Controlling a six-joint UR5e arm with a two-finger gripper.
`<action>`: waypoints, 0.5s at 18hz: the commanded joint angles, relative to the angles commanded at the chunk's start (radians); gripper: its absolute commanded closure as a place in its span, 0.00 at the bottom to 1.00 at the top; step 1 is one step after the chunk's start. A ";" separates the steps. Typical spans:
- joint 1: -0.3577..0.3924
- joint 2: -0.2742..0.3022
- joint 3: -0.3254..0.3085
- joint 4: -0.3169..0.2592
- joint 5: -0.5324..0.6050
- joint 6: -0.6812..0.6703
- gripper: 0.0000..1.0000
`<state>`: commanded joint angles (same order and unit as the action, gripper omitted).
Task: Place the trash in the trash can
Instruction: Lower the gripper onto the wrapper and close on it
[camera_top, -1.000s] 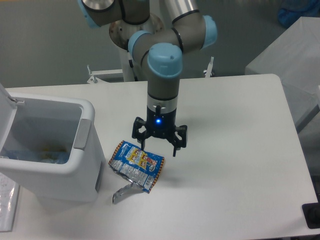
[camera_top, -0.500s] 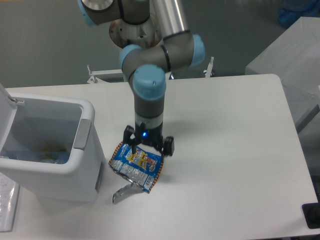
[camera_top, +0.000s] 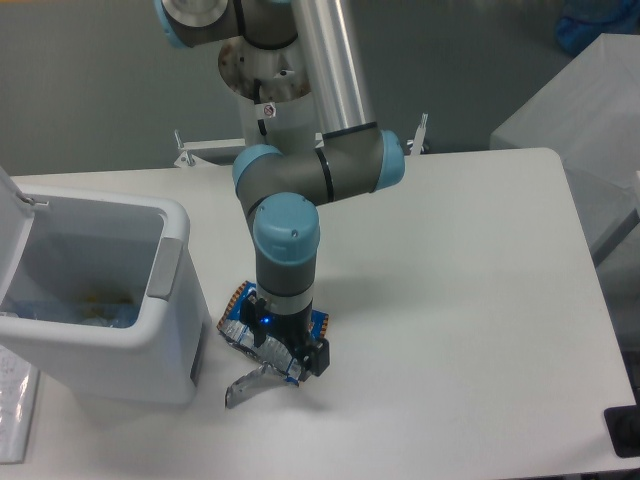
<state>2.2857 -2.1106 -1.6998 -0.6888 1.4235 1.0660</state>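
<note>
Even overhead light, soft shadows, slightly soft focus.

The trash can (camera_top: 170, 330) wall stands just beside the tool (camera_top: 278, 345), seemingly apart.

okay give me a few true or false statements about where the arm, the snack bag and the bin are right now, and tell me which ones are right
1. The gripper is above the blue snack bag. True.
2. The snack bag is already inside the white bin. False: it lies on the table, just right of the bin.
3. The bin's lid is closed. False: the bin stands open, its inside visible.
4. The bin is at the table's left side. True.
5. The arm is reaching over the bin. False: it is over the bag, beside the bin.
</note>
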 joint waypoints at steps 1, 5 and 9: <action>-0.006 -0.014 0.012 0.000 0.000 0.027 0.00; -0.040 -0.051 0.037 0.000 0.000 0.052 0.00; -0.043 -0.051 0.028 0.000 0.000 0.042 0.24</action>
<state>2.2427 -2.1614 -1.6720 -0.6888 1.4235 1.1076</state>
